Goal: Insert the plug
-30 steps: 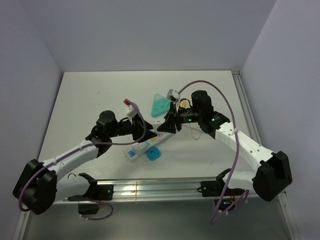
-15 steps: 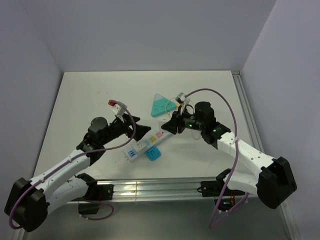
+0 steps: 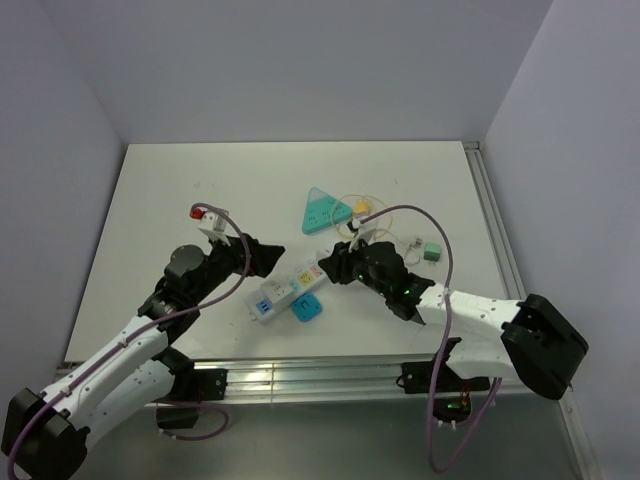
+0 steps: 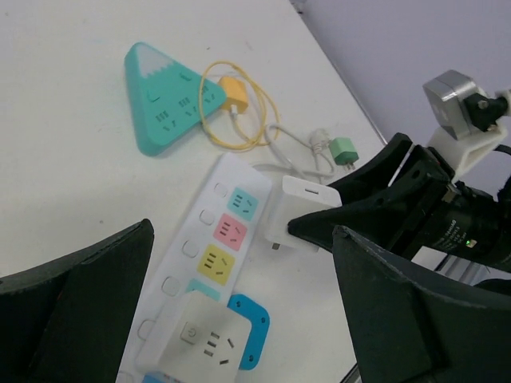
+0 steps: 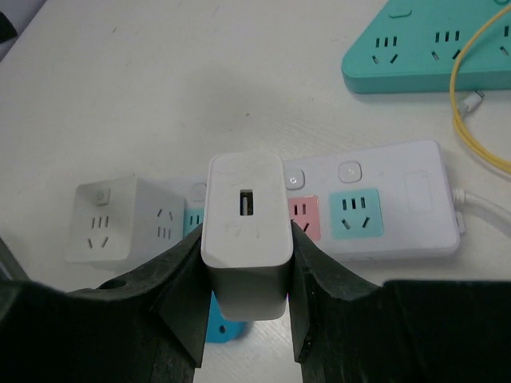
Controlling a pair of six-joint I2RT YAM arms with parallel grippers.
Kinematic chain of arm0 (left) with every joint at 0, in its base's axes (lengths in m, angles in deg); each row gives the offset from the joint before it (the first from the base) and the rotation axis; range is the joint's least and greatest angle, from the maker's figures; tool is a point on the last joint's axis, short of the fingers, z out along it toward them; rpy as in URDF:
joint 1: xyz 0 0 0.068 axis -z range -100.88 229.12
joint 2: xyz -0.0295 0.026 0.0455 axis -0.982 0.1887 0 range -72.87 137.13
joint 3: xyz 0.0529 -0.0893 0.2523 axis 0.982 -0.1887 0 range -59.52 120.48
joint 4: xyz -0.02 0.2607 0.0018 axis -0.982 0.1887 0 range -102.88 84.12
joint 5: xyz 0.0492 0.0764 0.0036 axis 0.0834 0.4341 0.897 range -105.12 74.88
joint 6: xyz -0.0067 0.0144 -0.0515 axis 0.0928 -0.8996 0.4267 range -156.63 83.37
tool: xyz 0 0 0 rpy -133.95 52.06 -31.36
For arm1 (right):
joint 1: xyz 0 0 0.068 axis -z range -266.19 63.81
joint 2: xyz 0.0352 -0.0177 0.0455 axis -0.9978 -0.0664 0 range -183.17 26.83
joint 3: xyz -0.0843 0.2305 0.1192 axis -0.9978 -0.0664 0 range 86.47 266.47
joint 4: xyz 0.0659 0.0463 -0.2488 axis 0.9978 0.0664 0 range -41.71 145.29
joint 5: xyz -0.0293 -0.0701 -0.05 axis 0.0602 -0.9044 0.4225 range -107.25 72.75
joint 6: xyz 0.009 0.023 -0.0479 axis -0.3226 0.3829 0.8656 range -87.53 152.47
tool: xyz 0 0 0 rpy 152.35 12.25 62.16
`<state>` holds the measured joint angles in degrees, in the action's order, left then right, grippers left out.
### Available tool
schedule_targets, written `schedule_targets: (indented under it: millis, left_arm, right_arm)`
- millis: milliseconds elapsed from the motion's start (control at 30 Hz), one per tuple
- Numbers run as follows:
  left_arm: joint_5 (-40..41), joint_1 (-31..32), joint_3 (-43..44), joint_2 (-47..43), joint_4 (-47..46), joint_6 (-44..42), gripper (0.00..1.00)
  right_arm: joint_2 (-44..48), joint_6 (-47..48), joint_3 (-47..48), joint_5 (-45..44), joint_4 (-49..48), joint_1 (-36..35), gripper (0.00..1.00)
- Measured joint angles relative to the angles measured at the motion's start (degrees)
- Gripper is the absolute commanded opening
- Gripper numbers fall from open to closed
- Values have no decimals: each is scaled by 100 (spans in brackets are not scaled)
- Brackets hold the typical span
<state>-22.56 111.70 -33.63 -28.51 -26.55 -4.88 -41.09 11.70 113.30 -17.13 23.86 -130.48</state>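
White desk [image 3: 180, 200] from above: right claw [image 3: 332, 270] was clenched on the charger plug [image 3: 326, 266], just over the power strip [image 3: 290, 288]; left claw [image 3: 262, 256] sat beside it.
Left wrist: left claw's fingers [image 4: 80, 303] were spread wide, grasping nothing; plug was tilted, prongs [image 4: 274, 246] unseated at the strip's edge.
Right wrist: step judged as alignment over the coloured sockets [image 5: 355, 214]; next move called for squaring prongs to one socket, then pressing down.
Hidden: prongs lay behind the plug's body; target socket was unclear.
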Motion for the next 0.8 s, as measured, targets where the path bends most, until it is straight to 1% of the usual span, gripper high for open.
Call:
schedule_targets:
  millis: [67, 233, 400, 600, 800]
  left_arm:
    - [155, 0, 0, 13, 203, 94, 99]
    - [221, 0, 2, 144, 538, 254, 100]
    - [319, 0, 7, 249, 973, 494, 100]
    - [435, 0, 7, 129, 1290, 796, 99]
    - [540, 0, 15, 63, 1707, 861, 99]
  right_arm:
    - [-214, 2, 2, -295, -210, -179, 0]
    - [-667, 109, 4, -833, -831, -492, 0]
    - [-1078, 245, 17, -1047, -1250, -658, 0]
    - [-1427, 369, 17, -1325, -1633, -916, 0]
    - [-1744, 437, 17, -1462, -1941, -1064, 0]
